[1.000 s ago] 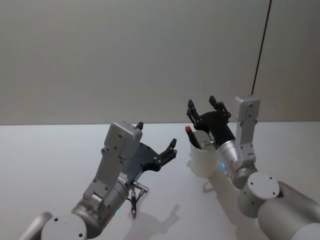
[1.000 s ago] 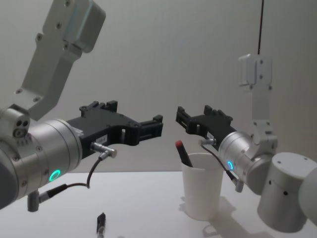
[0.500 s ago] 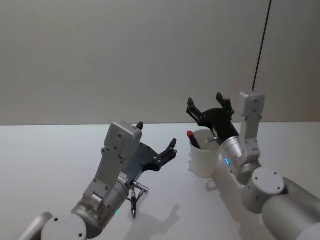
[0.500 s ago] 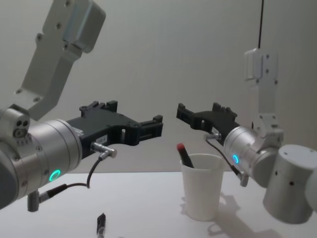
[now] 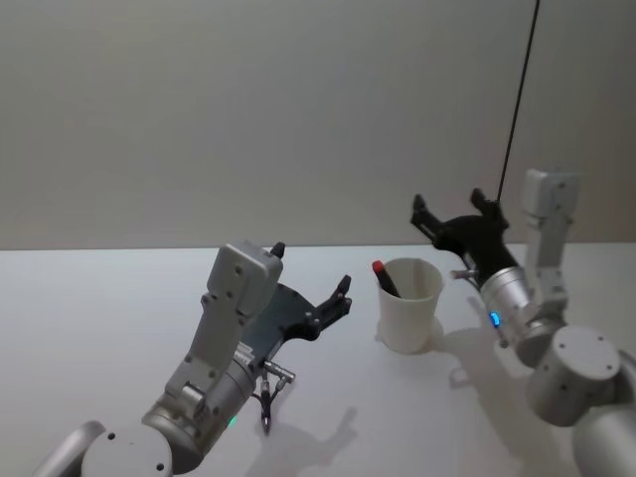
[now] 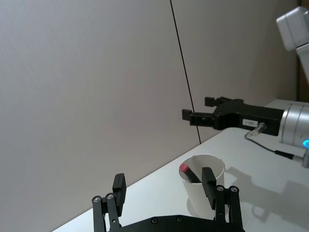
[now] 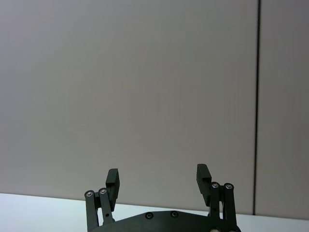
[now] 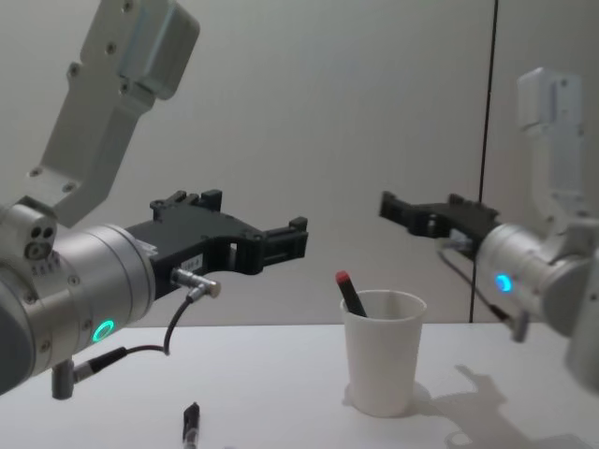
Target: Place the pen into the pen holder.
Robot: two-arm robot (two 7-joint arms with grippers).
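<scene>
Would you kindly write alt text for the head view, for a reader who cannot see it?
A red-capped pen leans inside a white paper cup on a pale table. The right gripper hangs open and empty in the air just right of the cup, and the left gripper hangs open to its left.

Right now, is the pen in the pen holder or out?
In. The pen leans inside the upright pen holder, its red end poking above the rim; the right gripper is open, apart from it.

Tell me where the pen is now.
Head view, right of centre: the pen stands in the cup, red cap above the rim, between the left hand and right hand.
</scene>
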